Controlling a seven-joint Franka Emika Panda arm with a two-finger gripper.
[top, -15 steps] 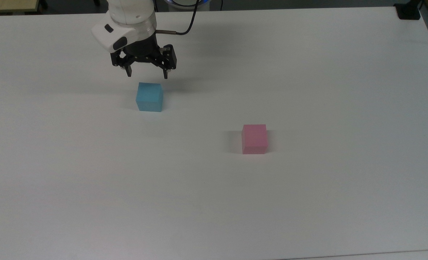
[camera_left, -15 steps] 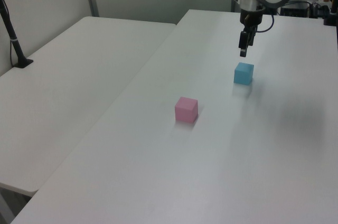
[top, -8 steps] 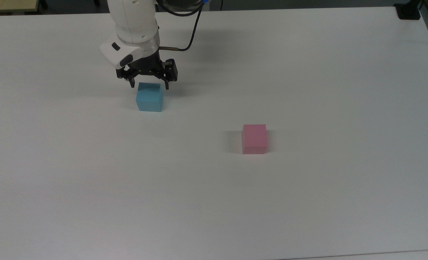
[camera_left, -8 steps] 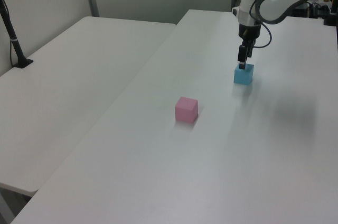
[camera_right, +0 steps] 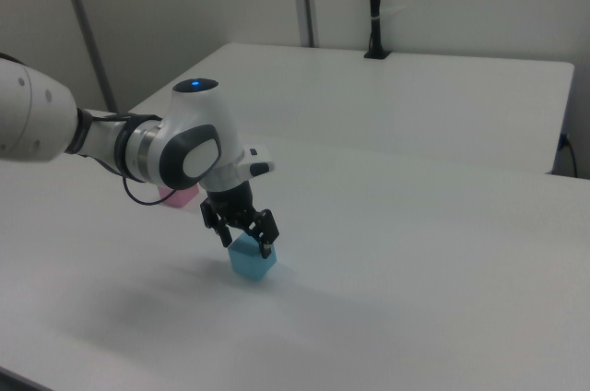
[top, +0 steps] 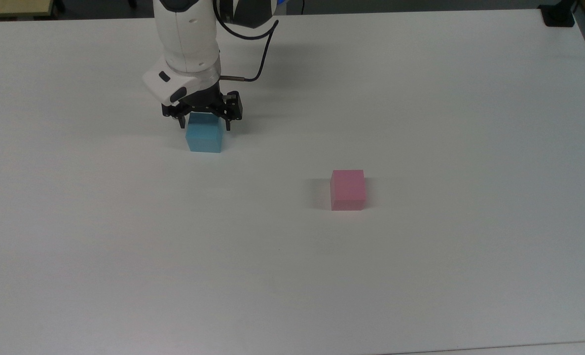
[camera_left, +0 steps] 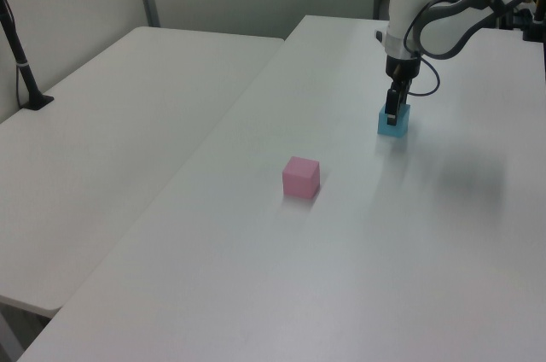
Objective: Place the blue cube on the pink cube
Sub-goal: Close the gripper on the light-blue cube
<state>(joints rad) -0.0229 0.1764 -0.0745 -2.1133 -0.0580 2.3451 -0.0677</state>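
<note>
Blue cube (top: pixel 204 136) sits on the table (top: pixel 420 98) between the spread fingers (top: pixel 181 120) of the gripper (top: pixel 204 122), which straddle its upper part — not yet closed on it. Pink cube (top: pixel 347 189) is well apart from the fingers. To grasp well, I think the fingers should keep this height, stay centred, and close evenly.

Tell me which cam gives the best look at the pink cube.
The top view: the pink cube sits in the open on the white table, top and front faces visible, well apart from the blue cube. The left view shows it unobstructed too, but smaller. In the right view the arm covers most of it.
</note>
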